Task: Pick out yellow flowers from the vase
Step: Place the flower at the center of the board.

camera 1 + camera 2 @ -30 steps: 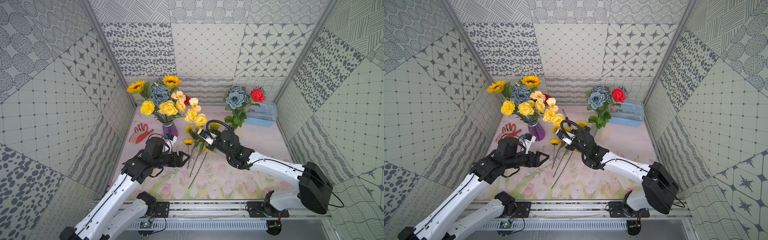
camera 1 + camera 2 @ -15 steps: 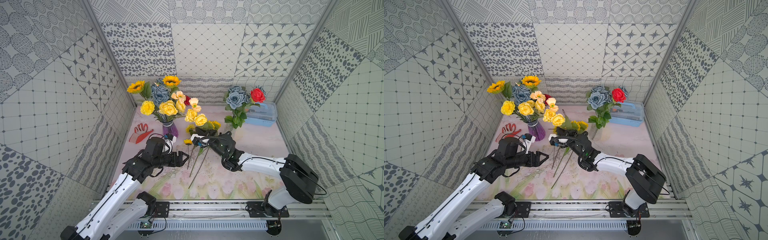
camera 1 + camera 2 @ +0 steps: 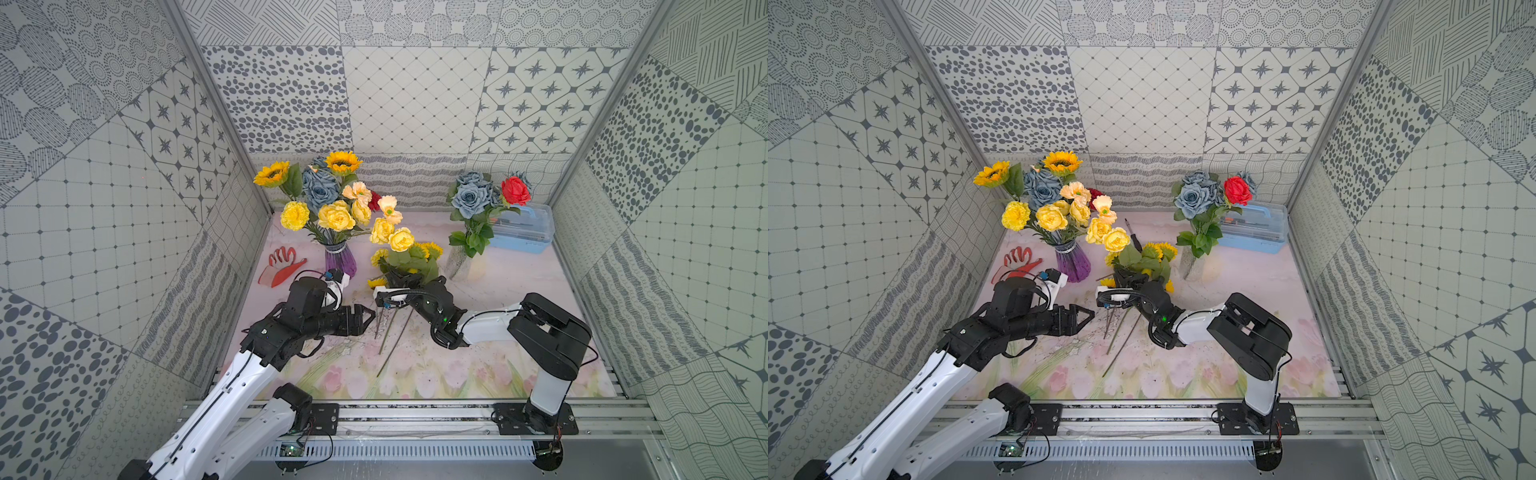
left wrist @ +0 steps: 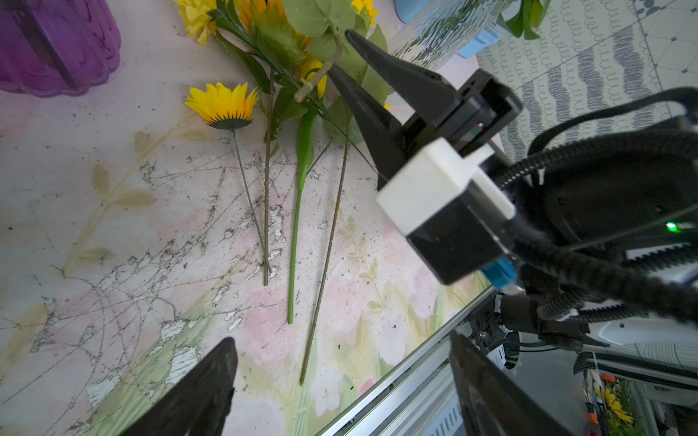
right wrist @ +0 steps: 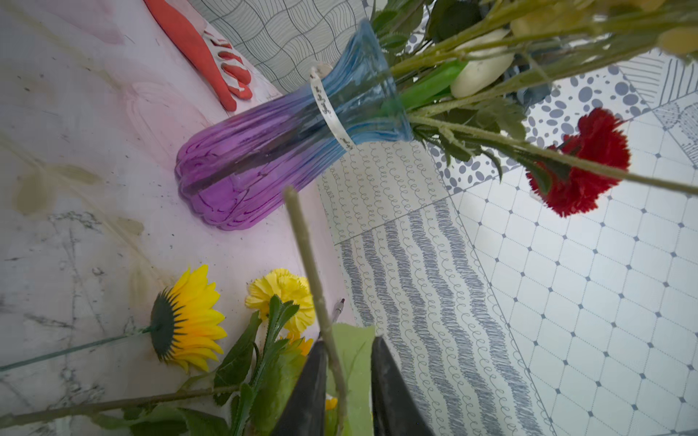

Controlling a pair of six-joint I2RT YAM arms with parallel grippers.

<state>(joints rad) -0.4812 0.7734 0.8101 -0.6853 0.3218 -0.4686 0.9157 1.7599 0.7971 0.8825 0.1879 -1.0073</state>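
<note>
Right gripper (image 5: 349, 343) tips hidden by leaves (image 3: 415, 266) in both top views; jaws slightly parted, a stem (image 5: 308, 256) between. Left gripper (image 4: 340, 339) jaws wide, empty. Yellow flowers (image 3: 336, 217) part in purple vase (image 3: 340, 261), part lying on scuffed floral surface (image 3: 478, 374). Patterned walls (image 3: 415, 95).

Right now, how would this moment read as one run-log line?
left jaws: open, empty | right jaws: parted around stem | mat: yellow flowers laid out | purple vase: yellow blooms inside
</note>
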